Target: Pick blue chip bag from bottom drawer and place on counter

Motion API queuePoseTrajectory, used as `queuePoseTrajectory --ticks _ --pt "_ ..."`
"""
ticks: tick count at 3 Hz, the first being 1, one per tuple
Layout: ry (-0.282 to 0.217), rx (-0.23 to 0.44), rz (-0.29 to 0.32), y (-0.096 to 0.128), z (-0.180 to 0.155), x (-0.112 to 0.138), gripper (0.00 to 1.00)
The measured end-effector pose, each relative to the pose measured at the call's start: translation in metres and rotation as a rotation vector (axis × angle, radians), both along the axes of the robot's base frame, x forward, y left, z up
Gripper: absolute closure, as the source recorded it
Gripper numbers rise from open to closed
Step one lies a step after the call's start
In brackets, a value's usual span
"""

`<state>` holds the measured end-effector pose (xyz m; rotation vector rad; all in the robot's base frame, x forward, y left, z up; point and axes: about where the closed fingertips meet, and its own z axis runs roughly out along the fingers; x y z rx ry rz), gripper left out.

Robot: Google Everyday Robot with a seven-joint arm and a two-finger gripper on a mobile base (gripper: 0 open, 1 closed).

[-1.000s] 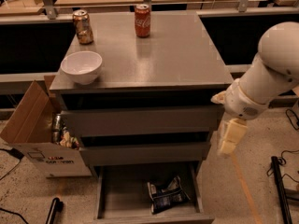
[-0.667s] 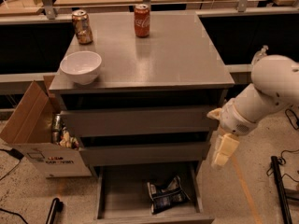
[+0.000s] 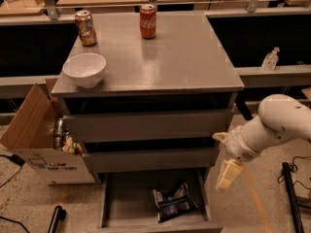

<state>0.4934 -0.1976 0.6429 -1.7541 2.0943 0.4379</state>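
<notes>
The bag [image 3: 174, 205] lies in the open bottom drawer [image 3: 127, 202], right of centre. The end effector [image 3: 227, 174] hangs outside the drawer's right wall, apart from the bag; it is released.

Speckled floor [image 3: 272, 217], cardboard box [image 3: 29, 130] left

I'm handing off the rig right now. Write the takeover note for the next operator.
Gripper: carrying nothing, hanging right of the cabinet, level with the gap above the bottom drawer.
Blue chip bag: lying in the open bottom drawer, front right.
Counter: holds a white bowl and two cans.
Done: the drawer is open.
Left: reach in, grasp the bag, lift it, set it on the counter.
</notes>
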Motion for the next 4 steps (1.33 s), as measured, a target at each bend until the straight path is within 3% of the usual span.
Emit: queuePoseTrajectory --ticks 1,2,3,4 --pt "0.030 -0.001 0.010 0.005 -0.027 0.009 0.00" --pt "0.036 0.043 0.020 0.006 -0.088 0.015 0.00" --pt "0.059 0.137 0.087 0.017 -0.171 0.008 0.00" --pt "0.058 0.139 0.091 0.017 -0.172 0.010 0.00"
